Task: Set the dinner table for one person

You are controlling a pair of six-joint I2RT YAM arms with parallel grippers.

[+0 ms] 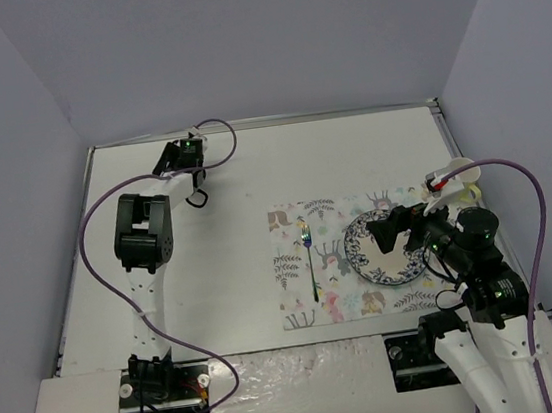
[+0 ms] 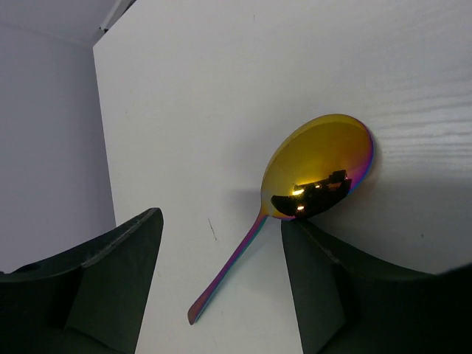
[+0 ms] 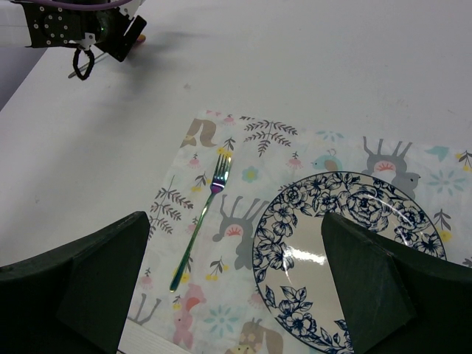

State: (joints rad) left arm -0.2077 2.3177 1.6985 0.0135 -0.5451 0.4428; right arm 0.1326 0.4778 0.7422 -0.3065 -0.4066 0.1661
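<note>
One bench (image 1: 227,303) carries everything. One printed mat (image 1: 291,265) lies on it. On the mat there is one plate (image 1: 354,249) and one fork (image 1: 309,258). One spoon (image 2: 313,173) lies off the mat, on bare bench past its far left corner. There are two arms, the left arm (image 1: 143,245) well to the left of the mat and the right arm (image 1: 474,243) at its right edge. There are two tools, one per arm: the left tool (image 2: 221,225) and the right tool (image 3: 234,220). Two purple cables, one (image 1: 83,242) by the left arm, one (image 1: 497,161) by the right. One pale thing (image 1: 462,176) past the mat's far right corner cannot be made out.
</note>
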